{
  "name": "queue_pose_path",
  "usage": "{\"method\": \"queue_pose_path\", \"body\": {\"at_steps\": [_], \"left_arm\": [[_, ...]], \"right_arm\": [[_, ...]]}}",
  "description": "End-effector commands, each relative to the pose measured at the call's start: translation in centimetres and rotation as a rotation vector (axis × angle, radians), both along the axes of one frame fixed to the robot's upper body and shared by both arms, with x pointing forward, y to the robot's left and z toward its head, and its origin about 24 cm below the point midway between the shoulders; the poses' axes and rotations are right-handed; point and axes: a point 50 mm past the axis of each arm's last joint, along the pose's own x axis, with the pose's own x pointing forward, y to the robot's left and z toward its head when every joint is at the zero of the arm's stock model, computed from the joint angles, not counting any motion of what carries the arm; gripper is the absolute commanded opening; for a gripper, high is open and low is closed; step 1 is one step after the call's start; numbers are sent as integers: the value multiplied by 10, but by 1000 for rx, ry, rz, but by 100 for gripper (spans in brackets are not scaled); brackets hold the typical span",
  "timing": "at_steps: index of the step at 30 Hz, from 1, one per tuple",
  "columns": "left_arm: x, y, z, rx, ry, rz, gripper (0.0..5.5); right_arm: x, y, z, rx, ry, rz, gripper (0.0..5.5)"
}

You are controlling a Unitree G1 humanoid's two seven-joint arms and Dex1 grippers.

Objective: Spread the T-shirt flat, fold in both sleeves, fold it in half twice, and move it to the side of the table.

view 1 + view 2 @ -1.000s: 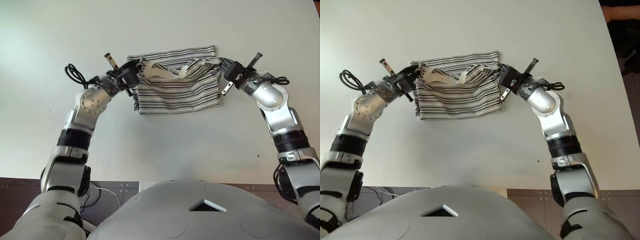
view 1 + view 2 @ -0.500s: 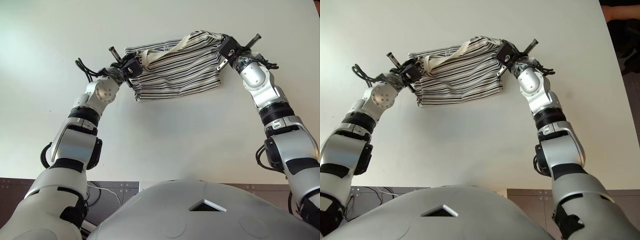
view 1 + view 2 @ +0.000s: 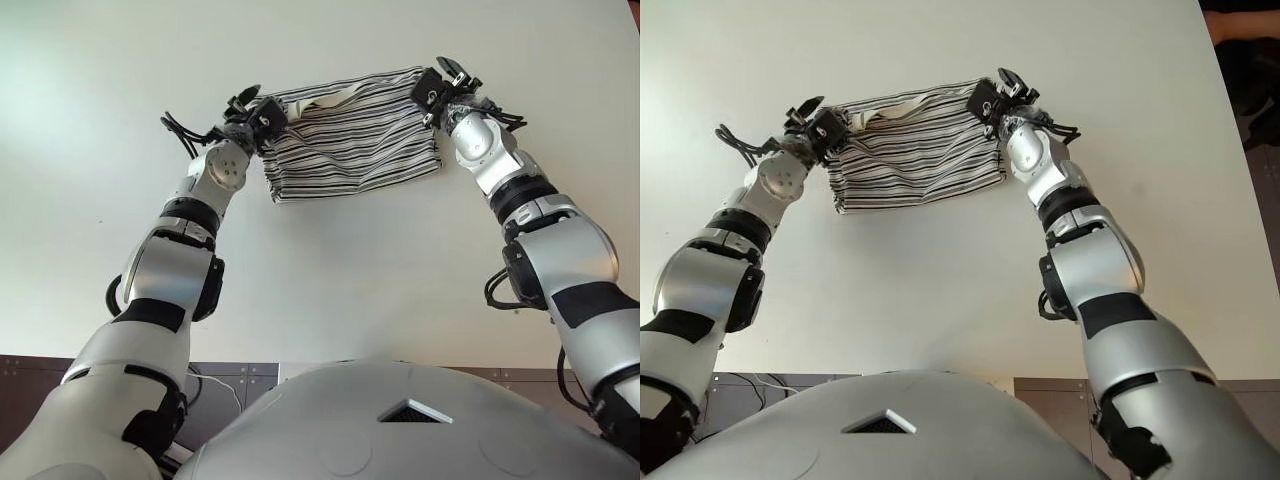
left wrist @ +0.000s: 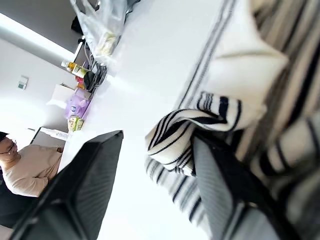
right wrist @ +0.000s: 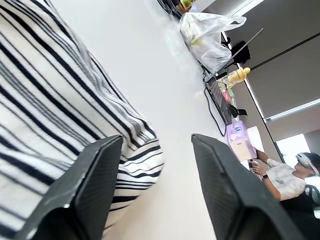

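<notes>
The black-and-white striped T-shirt [image 3: 350, 140] lies folded into a flat rectangle on the white table [image 3: 320, 280], far from me and near the middle. My left gripper [image 3: 252, 103] sits at its far left corner. In the left wrist view its fingers stand apart, with a folded corner of the T-shirt [image 4: 220, 107] lying loose between them. My right gripper [image 3: 447, 75] sits at the far right corner. It is open too, and the T-shirt's [image 5: 60, 110] striped edge rests beside one finger [image 5: 95, 185].
The table's right edge [image 3: 1230, 200] runs close to my right arm. Its front edge [image 3: 320, 355] is near my body. Plastic bags [image 5: 212, 35], bottles and cables stand along the far side of the table, beyond the shirt.
Both grippers carried the lifted, bunched upper layer away from me and laid it flat over the far edge. Their fingers, shut on the cloth before, now stand apart.
</notes>
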Motion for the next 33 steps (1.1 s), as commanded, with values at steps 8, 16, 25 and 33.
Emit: {"method": "queue_pose_path", "body": {"at_steps": [8, 16, 25, 33], "left_arm": [[-15, 65, -11, -47, 63, 407, 417], [-35, 63, -13, -247, -138, 348, 520], [-114, 42, -1, -327, -375, 73, 548], [-143, 32, 39, -303, -533, 76, 548]], "right_arm": [[-28, -4, -8, -87, -7, 395, 298], [-57, -39, -57, -484, 336, 558, 298], [-154, -47, -44, -244, 249, 826, 298], [-220, 52, -8, 109, 113, 884, 298]]}}
